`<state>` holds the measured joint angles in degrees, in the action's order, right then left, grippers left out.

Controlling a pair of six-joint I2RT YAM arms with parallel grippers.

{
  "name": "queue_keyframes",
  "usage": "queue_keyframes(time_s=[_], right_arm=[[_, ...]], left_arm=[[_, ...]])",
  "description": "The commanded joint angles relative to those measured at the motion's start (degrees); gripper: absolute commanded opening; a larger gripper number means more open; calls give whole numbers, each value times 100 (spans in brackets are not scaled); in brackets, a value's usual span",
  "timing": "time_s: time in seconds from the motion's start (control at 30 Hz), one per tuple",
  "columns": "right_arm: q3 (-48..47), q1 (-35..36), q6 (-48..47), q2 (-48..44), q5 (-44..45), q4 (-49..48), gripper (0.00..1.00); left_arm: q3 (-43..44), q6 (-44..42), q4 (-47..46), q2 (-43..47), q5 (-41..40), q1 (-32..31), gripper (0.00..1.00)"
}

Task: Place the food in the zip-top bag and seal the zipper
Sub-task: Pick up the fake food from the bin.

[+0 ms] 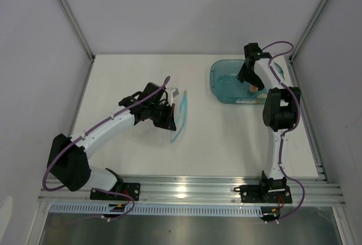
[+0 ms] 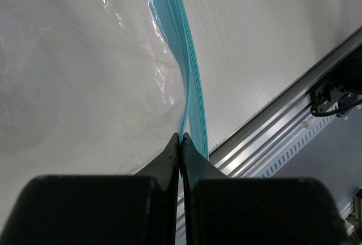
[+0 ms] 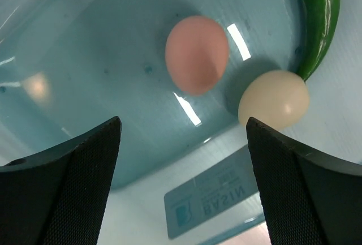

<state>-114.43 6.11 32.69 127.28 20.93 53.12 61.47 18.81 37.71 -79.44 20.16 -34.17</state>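
Observation:
The clear zip-top bag (image 2: 85, 86) lies mid-table, and also shows in the top view (image 1: 180, 117). Its light blue zipper (image 2: 189, 81) runs along the mouth edge. My left gripper (image 2: 181, 138) is shut on the zipper edge; in the top view (image 1: 169, 112) it sits at the bag's right side. My right gripper (image 3: 184, 129) is open above the teal tub (image 3: 85, 75), over the food inside: a peach-pink egg (image 3: 196, 54), a cream-white round piece (image 3: 274, 99) and a dark green cucumber (image 3: 319, 18). In the top view the right gripper (image 1: 248, 75) hovers over the tub (image 1: 223, 81), hiding most of the food.
A label reading BASIN (image 3: 218, 202) shows on the tub's near side wall. An aluminium rail (image 1: 186, 188) runs along the table's near edge, and shows in the left wrist view (image 2: 271, 126). Frame posts (image 1: 70, 16) stand at the back corners.

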Motion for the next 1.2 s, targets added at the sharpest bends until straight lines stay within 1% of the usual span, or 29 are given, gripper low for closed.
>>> queue_keyframes(time_s=[0.0, 0.23, 0.3, 0.4, 0.67, 0.8, 0.9, 0.93, 1.0, 1.03, 1.13, 1.17], right_arm=[[-386, -127, -192, 200, 341, -311, 91], [-624, -356, -271, 525, 211, -443, 90], [-624, -400, -289, 604, 96, -513, 87], [-615, -417, -298, 718, 26, -557, 86], [-598, -391, -271, 859, -326, -680, 77], [-589, -365, -280, 895, -317, -698, 72], [-615, -374, -315, 903, -344, -750, 57], [-624, -365, -324, 895, -361, -777, 44], [-650, -365, -377, 868, -466, -838, 38], [-677, -356, -412, 851, -510, -839, 29], [-834, -295, -465, 772, -642, -725, 14], [-853, -268, -482, 658, -669, -690, 12]], left_arm=[[251, -167, -10, -80, 199, 69, 0], [365, -149, 96, -212, 225, 130, 0], [427, -158, 122, -274, 251, 139, 1], [540, -176, 201, -353, 199, 139, 1], [647, -237, 307, -432, 181, 139, 1], [612, -264, 342, -450, 172, 148, 1], [585, -272, 359, -432, 172, 148, 1], [594, -272, 359, -432, 172, 148, 1], [594, -281, 377, -415, 198, 148, 1], [603, -281, 394, -414, 216, 148, 1], [638, -272, 412, -414, 356, 165, 1], [673, -264, 412, -432, 426, 174, 0]])
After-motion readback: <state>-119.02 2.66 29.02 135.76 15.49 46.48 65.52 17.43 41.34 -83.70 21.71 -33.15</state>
